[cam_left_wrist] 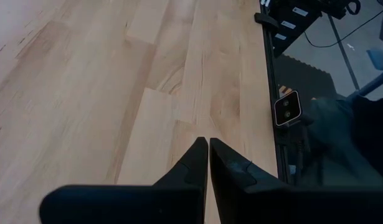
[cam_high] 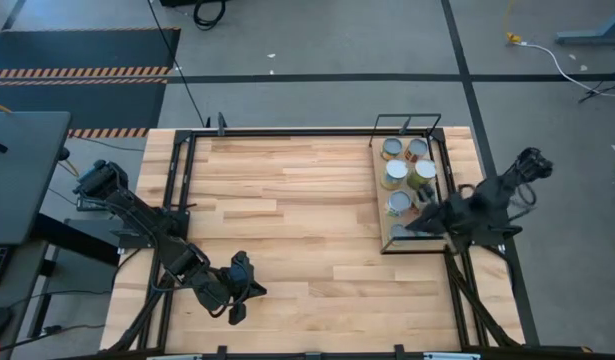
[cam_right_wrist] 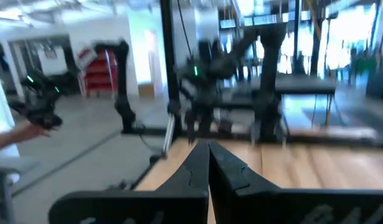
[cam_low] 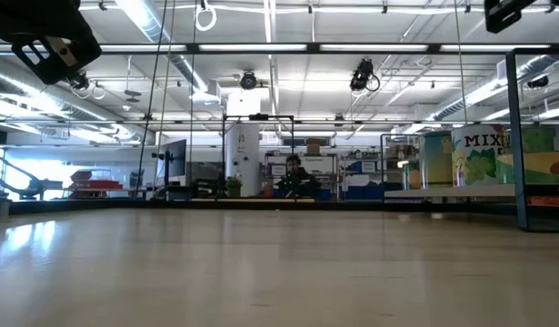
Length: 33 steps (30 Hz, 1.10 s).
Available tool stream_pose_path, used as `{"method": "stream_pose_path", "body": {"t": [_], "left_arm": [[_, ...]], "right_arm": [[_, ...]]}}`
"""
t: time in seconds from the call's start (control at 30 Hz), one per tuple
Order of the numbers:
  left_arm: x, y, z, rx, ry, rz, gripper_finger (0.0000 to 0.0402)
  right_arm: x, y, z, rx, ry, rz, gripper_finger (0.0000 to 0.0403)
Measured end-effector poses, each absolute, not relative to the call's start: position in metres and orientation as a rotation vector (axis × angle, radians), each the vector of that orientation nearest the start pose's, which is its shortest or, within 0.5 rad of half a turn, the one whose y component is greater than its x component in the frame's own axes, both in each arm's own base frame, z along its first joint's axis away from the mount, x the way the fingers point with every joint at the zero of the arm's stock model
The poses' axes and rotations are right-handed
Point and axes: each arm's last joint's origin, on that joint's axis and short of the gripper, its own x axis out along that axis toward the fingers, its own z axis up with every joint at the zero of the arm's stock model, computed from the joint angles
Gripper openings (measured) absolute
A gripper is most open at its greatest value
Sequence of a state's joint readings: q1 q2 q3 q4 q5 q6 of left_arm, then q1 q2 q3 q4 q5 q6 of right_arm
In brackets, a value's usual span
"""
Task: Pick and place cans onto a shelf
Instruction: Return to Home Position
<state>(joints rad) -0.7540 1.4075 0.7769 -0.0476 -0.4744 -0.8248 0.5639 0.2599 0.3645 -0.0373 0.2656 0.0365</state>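
Five cans [cam_high: 399, 203] at least are counted on the shelf [cam_high: 380, 195], which is set along the right side of the surface [cam_high: 287, 200]. A further one may be hidden beneath the right arm, though this cannot be told. The shelf's long axis is laid from the far edge toward the near edge, and the cans are ranged along it roughly two abreast.

The right gripper [cam_high: 419, 222] is held over the near end of the shelf, close by the nearest cans, and is pointed across the surface toward the left arm. In the right wrist view its fingers [cam_right_wrist: 191, 168] are seen pressed tip to tip with nothing between them. The left gripper [cam_high: 239, 298] is found near the front edge, well apart from the shelf, its fingers [cam_left_wrist: 191, 165] likewise drawn together and empty.

No can is seen loose on the surface, so the placing is judged complete. The return to rest is judged to turn on one relation: the cans lie just under and beside the right fingers. That arm is therefore best lifted clear before it is drawn back toward its base, lest a can be clipped.
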Motion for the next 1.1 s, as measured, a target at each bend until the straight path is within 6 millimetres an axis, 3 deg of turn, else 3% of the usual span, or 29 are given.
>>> {"method": "stream_pose_path", "body": {"t": [0.1,0.23,0.37,0.53,0.67,0.83,0.97,1.1], "left_arm": [[0.215,-0.184,0.209,-0.389,0.617,-0.029,0.0023],[0.220,-0.181,0.212,-0.106,0.557,-0.069,0.0023],[0.231,-0.175,0.222,0.068,0.422,-0.039,0.0023],[0.251,-0.162,0.244,0.089,0.217,0.002,0.0023],[0.273,-0.113,0.259,-0.077,0.161,0.038,0.0023],[0.284,-0.037,0.270,-0.174,0.204,-0.242,0.0023],[0.255,0.015,0.283,-0.173,0.107,-0.307,0.0023],[0.206,0.041,0.266,-0.158,0.039,-0.228,0.0023]], "right_arm": [[0.069,0.035,0.263,0.068,-0.095,0.313,0.0008],[0.056,0.028,0.254,0.191,-0.041,0.343,0.0017],[0.062,0.032,0.239,0.134,-0.002,0.358,0.0014],[0.078,0.032,0.247,0.043,-0.126,0.230,0.0005],[0.083,0.029,0.254,-0.034,-0.193,0.217,0.0003],[0.084,0.022,0.253,0.010,-0.184,0.149,0.0003],[0.075,0.022,0.252,0.028,-0.193,0.272,0.0003],[0.066,0.020,0.249,0.026,-0.199,0.294,0.0011]]}}
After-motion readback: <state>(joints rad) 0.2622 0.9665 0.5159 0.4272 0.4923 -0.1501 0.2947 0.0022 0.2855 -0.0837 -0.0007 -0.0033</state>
